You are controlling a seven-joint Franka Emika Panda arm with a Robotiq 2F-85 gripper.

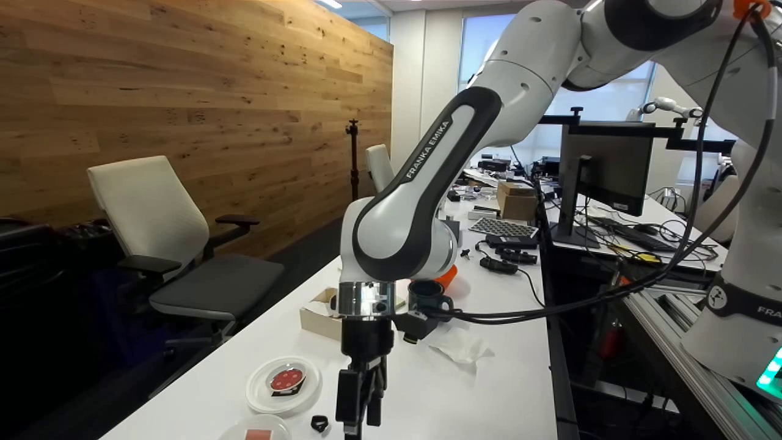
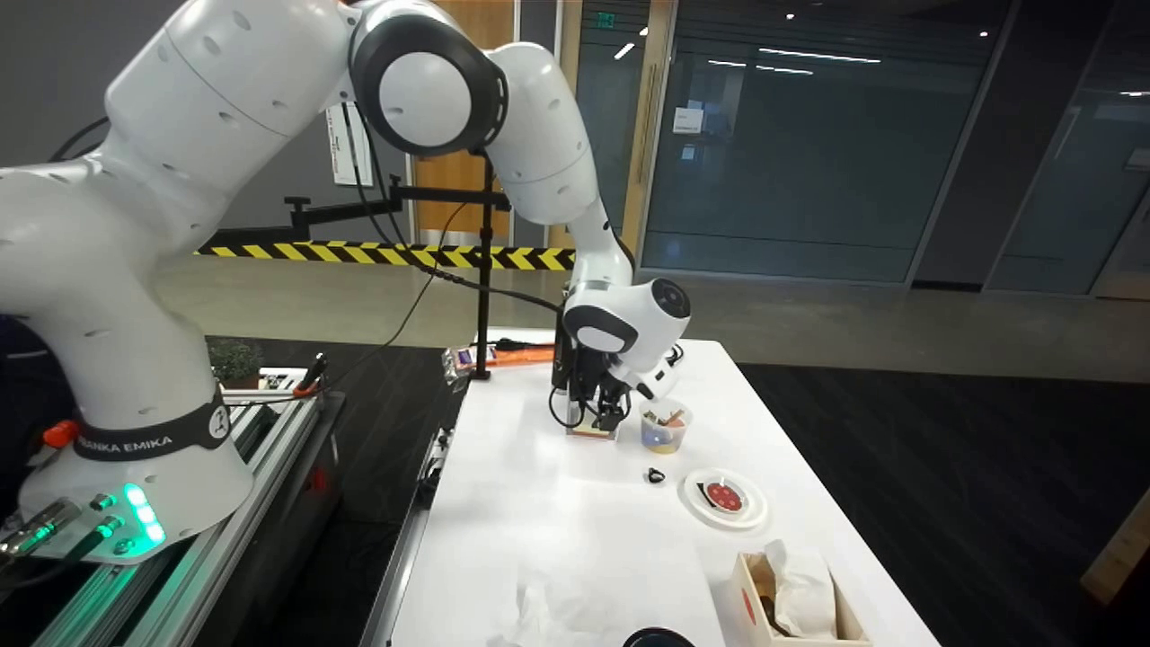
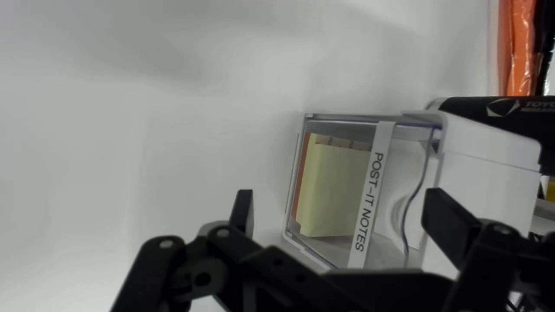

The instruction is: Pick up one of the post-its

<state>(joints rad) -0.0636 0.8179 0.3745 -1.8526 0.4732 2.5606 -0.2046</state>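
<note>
Plate (image 2: 756, 505) on white table (image 2: 557, 485); office chair (image 1: 215, 286) alongside.

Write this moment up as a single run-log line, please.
fingers: open, nothing held | yellow post-its: inside clear box labelled POST-IT NOTES | pick-up: not yet made

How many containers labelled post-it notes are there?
1: the clear container on the white table, near the open tool, yellow notes inside. Others may be hidden behind the arm.
</note>
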